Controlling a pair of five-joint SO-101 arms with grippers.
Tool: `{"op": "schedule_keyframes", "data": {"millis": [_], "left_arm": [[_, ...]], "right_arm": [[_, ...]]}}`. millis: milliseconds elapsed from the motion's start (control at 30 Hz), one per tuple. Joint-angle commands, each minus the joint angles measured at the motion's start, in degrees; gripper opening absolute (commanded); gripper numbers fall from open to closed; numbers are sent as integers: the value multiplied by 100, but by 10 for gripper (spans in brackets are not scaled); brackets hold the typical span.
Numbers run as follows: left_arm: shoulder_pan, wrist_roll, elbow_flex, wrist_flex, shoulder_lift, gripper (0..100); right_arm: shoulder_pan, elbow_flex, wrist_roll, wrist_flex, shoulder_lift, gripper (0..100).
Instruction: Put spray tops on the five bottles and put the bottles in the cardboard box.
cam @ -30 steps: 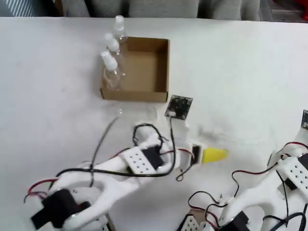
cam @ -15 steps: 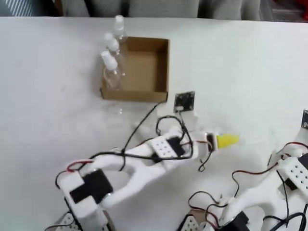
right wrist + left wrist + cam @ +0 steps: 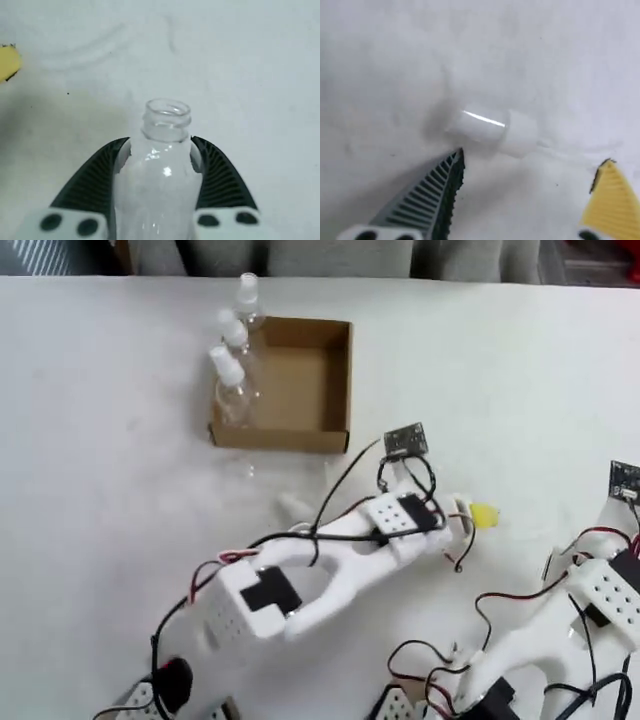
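A white spray top [image 3: 492, 127] lies on its side on the white table, a thin tube trailing from it. My left gripper [image 3: 532, 157] hangs open just short of it, its grey finger [image 3: 437, 192] on one side and its yellow finger [image 3: 607, 197] on the other. From above, that gripper [image 3: 478, 517] sits right of centre. My right gripper [image 3: 160, 145] is shut on a clear bottle [image 3: 162, 165] with a bare, open neck. Three bottles with spray tops [image 3: 230, 370] stand at the left wall of the cardboard box [image 3: 300, 390].
The right arm [image 3: 605, 595] and its loose cables occupy the lower right corner. The left arm [image 3: 330, 560] stretches diagonally across the front of the table. A small white piece [image 3: 290, 503] lies in front of the box. The left gripper's yellow finger [image 3: 7, 60] shows beyond the held bottle.
The left arm has swung to the right, from in front of the box toward the right arm. The right arm has shifted slightly, still holding the bottle.
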Motion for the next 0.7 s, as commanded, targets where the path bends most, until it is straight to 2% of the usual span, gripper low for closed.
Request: {"op": "schedule_keyframes", "data": {"millis": [0,167,233,367,467,567,667], "left_arm": [[-136,220,-853,316,426,395],[-312,501,-1486,835,927,393],[-295,484,-1723,1081,1051,353],[-303,466,-1952,1354,1147,151],[-312,70,-1952,1354,1130,12],[-312,-220,-1969,1486,1103,59],[-277,-273,-2004,1873,1077,60]], "right_arm": [[-48,-141,70,-4,-189,21],[-145,-105,387,40,-189,21],[-154,-88,448,31,-189,21],[-145,-79,457,31,-189,21],[-145,-70,457,31,-189,21],[-145,-70,457,31,-189,21],[-145,-70,457,31,-189,21]]}}
